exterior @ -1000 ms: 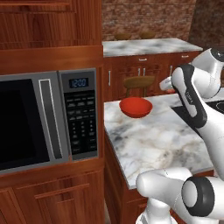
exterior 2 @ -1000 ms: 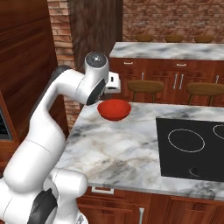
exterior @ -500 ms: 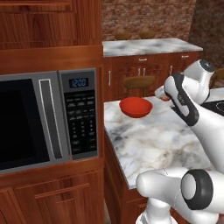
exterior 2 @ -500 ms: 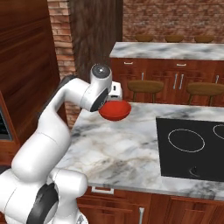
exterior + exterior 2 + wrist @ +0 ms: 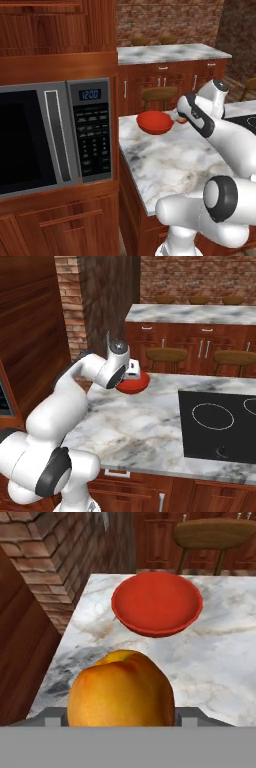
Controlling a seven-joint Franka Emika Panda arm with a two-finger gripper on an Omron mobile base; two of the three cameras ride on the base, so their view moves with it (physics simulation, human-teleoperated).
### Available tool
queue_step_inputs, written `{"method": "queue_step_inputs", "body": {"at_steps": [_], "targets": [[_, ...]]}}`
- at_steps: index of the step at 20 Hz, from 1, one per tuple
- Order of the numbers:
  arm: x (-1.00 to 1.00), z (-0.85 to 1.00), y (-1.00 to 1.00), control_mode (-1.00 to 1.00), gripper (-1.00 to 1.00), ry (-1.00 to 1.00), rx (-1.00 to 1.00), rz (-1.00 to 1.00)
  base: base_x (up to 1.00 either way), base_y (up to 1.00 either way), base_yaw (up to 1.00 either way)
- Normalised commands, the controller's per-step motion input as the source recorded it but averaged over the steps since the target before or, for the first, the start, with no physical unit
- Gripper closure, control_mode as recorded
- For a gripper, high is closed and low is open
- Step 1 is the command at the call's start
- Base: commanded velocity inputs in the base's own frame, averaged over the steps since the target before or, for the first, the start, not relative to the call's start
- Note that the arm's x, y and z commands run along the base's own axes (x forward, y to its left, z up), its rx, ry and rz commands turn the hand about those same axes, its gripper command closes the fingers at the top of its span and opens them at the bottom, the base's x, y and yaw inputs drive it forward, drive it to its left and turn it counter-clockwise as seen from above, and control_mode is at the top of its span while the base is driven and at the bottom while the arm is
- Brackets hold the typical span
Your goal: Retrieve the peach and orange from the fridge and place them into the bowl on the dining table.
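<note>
We have the end effector (image 5: 121, 719) closed on the peach (image 5: 121, 691), held over the table (image 5: 220, 662) just short of the bowl (image 5: 157, 609), which sits near the table's far left corner. If we let go here, the fruit would land on marble and could roll off the nearby left edge. Coming in too low, we might clip the bowl's rim and push it toward the far edge.
</note>
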Motion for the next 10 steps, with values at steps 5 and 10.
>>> {"method": "queue_step_inputs", "body": {"at_steps": [5, 10], "targets": [[0.5, -0.26, 0.0, -1.0, 1.0, 0.06, 0.0, 0.01, 0.0, 0.0, 0.0], [0.68, -0.14, 0.0, -1.0, 1.0, 0.04, 0.01, 0.04, 0.0, 0.0, 0.0]]}}
